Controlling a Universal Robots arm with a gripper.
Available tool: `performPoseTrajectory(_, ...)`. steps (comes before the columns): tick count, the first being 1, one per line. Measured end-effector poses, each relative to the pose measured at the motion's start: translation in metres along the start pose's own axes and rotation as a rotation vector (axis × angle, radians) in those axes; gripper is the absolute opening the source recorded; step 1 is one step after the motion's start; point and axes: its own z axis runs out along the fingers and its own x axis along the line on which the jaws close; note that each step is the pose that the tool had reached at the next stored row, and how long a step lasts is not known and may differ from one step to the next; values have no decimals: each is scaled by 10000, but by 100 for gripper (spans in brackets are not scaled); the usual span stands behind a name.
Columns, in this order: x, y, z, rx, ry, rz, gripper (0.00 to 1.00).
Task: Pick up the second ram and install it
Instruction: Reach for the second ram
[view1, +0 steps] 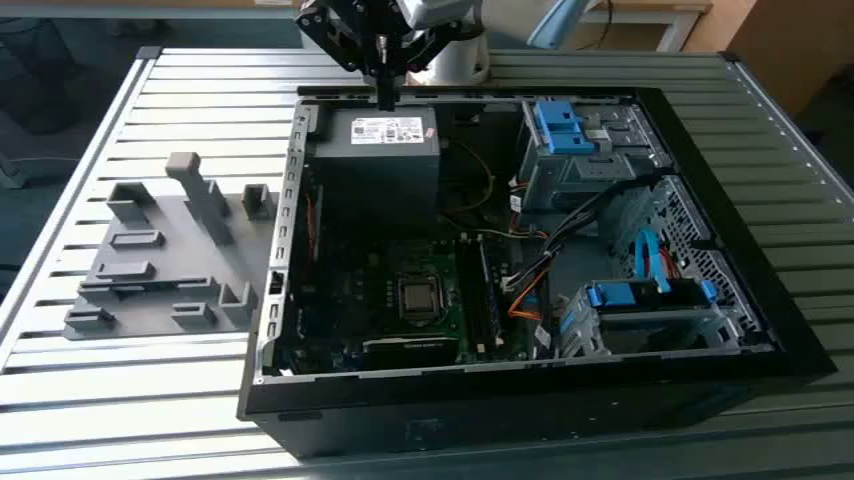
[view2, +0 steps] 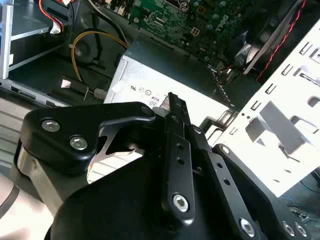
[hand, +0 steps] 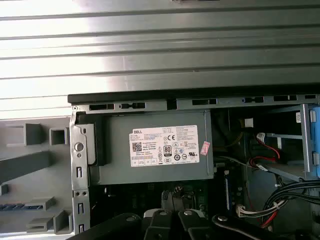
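My gripper (view1: 386, 98) hangs over the far edge of the open computer case (view1: 287, 250), just above the grey power supply (view1: 378, 135). Its black fingers (view2: 172, 107) are pressed together with nothing between them. The second ram (hand: 20, 206) shows as a thin strip with blue on it, lying in the grey holder (hand: 37, 165) beside the case, well away from the gripper. On the motherboard (view1: 400, 290), a dark memory stick (view1: 489, 292) stands in the slots.
The grey holder (view1: 160, 260) with upright blocks lies on the slatted metal table (view1: 147, 400) at the exterior view's left. Blue drive brackets (view1: 561, 128), loose cables (view1: 561, 240) and a second drive cage (view1: 641, 300) fill the case's right side.
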Motion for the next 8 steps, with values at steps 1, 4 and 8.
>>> performPoseTrajectory(1, 0, 0, 0, 0, 0, 0, 11)
performPoseTrajectory(4, 0, 0, 0, 0, 0, 0, 11)
performPoseTrajectory(8, 12, -1, -1, 0, 1, 1, 11)
